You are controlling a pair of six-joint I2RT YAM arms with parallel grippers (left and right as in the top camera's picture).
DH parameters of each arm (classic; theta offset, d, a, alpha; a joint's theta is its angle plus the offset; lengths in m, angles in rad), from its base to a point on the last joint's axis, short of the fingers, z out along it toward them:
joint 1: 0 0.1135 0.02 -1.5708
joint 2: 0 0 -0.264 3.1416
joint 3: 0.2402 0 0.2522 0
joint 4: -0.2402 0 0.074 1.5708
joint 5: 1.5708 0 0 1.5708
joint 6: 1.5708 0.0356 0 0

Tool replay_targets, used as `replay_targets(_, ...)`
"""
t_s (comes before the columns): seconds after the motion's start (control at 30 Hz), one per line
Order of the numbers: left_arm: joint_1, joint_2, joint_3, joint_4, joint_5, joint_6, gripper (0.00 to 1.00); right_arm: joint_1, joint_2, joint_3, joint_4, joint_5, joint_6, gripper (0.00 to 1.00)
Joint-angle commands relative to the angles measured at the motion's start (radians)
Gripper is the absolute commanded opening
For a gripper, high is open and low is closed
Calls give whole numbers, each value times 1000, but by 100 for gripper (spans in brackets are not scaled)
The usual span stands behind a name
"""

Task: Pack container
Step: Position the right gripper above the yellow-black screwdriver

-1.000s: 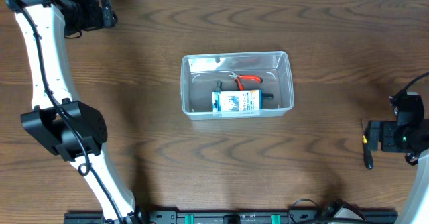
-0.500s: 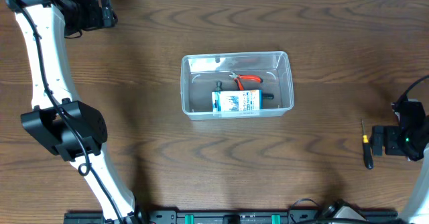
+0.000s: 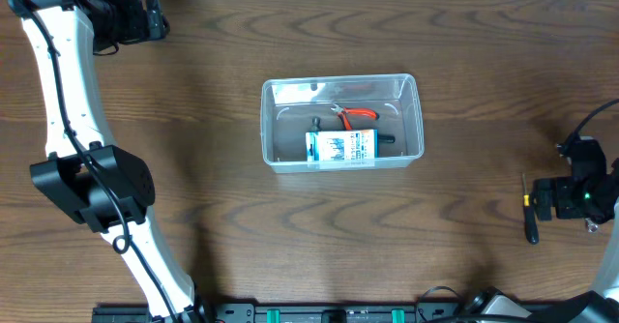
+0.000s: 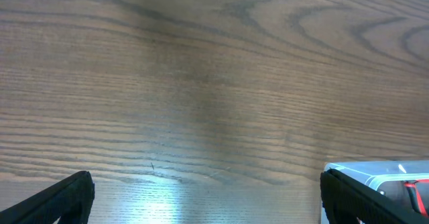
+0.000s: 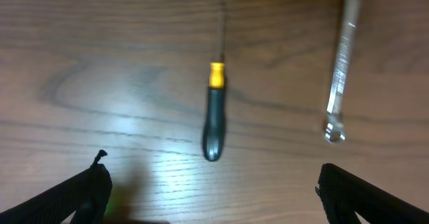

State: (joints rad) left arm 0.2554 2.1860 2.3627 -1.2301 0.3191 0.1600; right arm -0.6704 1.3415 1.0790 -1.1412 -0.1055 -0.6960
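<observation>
Container (image 3: 285, 130) mid-table, well apart from right gripper (image 5: 214, 194); jaws spread fully, holding nothing. Screwdriver (image 5: 214, 127) just ahead, centred between them, long axis along the approach, handle nearest. Left gripper (image 4: 208, 200) far off, likewise wide and empty.

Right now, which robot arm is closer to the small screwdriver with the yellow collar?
Right. Its open end effector hovers just by the screwdriver near the table's right edge; the left end effector sits in the far-left corner, well beyond the container.

overhead: top-down, far | wrists: low over table (image 4: 201, 83) | overhead shares: container (image 3: 266, 120) left, screwdriver (image 3: 529, 221) right
</observation>
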Motion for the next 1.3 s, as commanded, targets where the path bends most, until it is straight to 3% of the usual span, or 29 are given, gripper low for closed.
replay_targets(0.0,4,-4,17,-3,9,-1,98,-6,2,17,-3,-90,-72,99)
replay_targets(0.93,4,-5,17,-3,9,-1,98,6,51,-104,136,-130,-68,99)
replay_targets(1.27,4,-4,17,-3,9,-1,98,6,51,-156,172,-32,-69,99)
